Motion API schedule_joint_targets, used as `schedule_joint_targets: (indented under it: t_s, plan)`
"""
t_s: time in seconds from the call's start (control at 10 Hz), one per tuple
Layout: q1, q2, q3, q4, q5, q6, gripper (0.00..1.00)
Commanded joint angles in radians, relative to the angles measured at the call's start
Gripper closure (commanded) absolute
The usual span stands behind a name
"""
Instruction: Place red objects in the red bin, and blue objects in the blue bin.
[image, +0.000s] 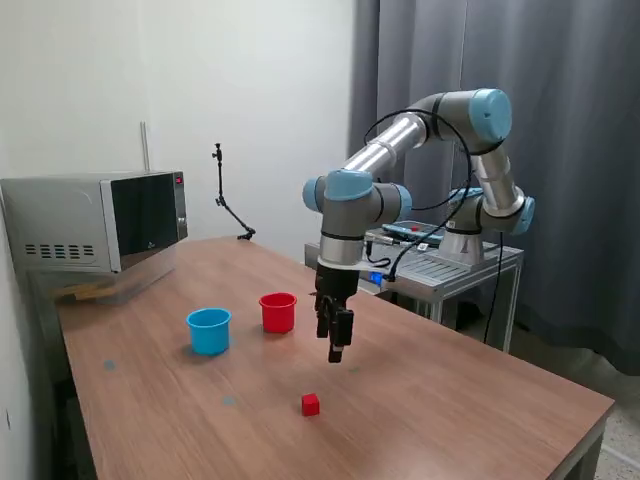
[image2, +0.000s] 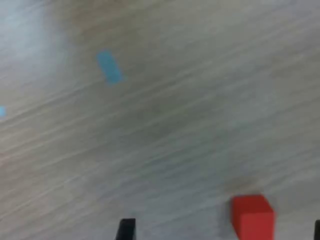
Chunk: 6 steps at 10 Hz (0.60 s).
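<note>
One small red cube (image: 311, 404) (image2: 252, 215) lies on the wooden table (image: 450, 400). My gripper (image: 336, 352) (image2: 221, 232) hangs above the table, a little beyond the cube and nearer the bins. Its dark fingertips (image2: 126, 229) stand wide apart in the wrist view, so it is open and holds nothing. The red bin (image: 278, 312) and the light blue bin (image: 209, 330) stand upright side by side at the exterior view's left of the gripper. Blue objects are in view. I cannot see into the bins.
A microwave (image: 100, 220) sits at the table's far left corner in the exterior view. A metal cart (image: 440, 262) stands behind the table at the arm's base. Small blue tape marks (image2: 110, 67) dot the tabletop.
</note>
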Motion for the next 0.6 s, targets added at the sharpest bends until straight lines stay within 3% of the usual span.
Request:
schedule_joint_targets:
  t_s: [0.0, 0.3, 0.4, 0.5]
  plan:
    - [0.023, 0.025, -0.042, -0.040, -0.006, 0.140, 0.00]
    - [0.033, 0.084, -0.100, -0.045, 0.005, 0.113, 0.00]
    - [0.042, 0.092, -0.118, -0.039, 0.008, 0.050, 0.00]
    - [0.045, 0.104, -0.111, -0.033, 0.048, -0.046, 0.00]
